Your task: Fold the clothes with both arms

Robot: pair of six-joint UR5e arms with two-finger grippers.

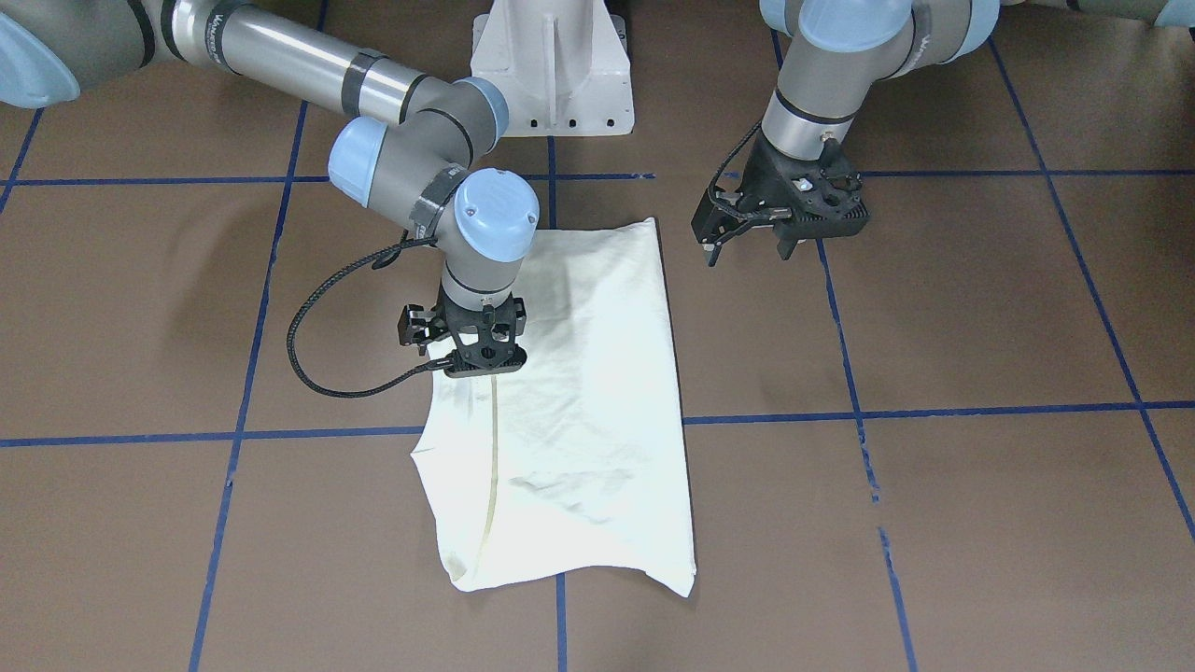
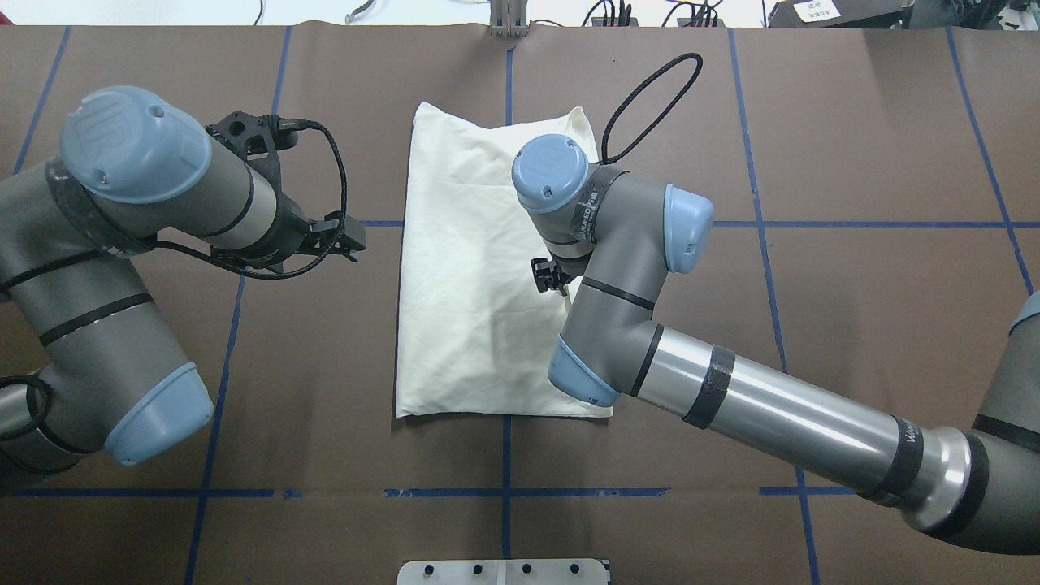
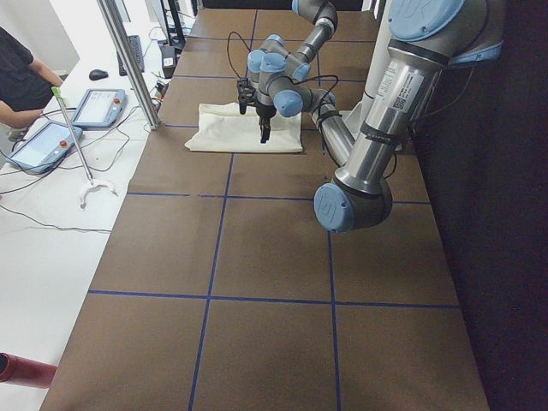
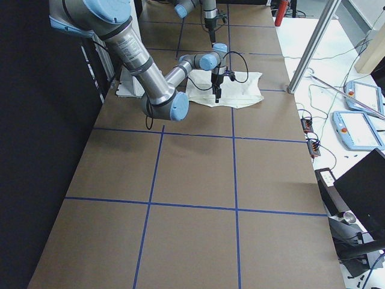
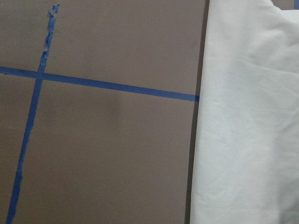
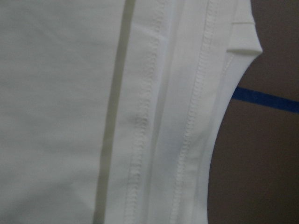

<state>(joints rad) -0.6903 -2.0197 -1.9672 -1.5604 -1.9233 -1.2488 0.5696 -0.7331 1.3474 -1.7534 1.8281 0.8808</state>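
1. Front-facing view: looking down on a brown table (image 1: 980, 308) marked with blue tape lines (image 1: 915, 411). Lying flat near the middle, the cream T-shirt (image 1: 579, 401), folded into a long rectangle, plain side up. Standing low on its edge, the right gripper (image 1: 485, 366); not possible to tell if the fingers are together. Hanging beside the shirt over bare table, the left gripper (image 1: 749, 252), fingers apart, holding nothing.
2. Overhead view: showing the shirt between the left arm (image 2: 97, 325) and the right arm (image 2: 772, 414), the latter reaching over the cloth.
3. Left side view: showing a stand (image 3: 17, 77) at the edge, near two tablets (image 3: 96, 107).
4. Right side view: showing the near arm bending down to the shirt.
5. Left wrist view: looking at the shirt's straight edge beside crossing tape.
6. Right wrist view: looking closely at stitched hems (image 6: 196, 116).
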